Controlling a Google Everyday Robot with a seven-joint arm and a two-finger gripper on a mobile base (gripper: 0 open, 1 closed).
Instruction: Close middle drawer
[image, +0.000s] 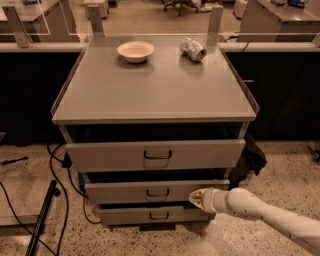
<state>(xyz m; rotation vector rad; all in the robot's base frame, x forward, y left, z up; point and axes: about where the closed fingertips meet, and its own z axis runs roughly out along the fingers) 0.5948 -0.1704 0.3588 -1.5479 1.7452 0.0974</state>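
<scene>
The grey cabinet (155, 85) has three drawers. The middle drawer (125, 192) has a medium-height grey front and a small dark loop handle (157, 192). It stands out only a little, less than the top drawer. My gripper (196, 198) is at the right part of the middle drawer's front, touching it, with its fingers shut and empty. My white arm (260, 212) comes in from the lower right.
The tall top drawer (155, 154) is pulled out above it. The slim bottom drawer (159, 215) sits below. A white bowl (135, 50) and a crumpled can (193, 49) lie on the cabinet top. Cables (60, 200) and a dark pole (42, 215) lie on the floor at the left.
</scene>
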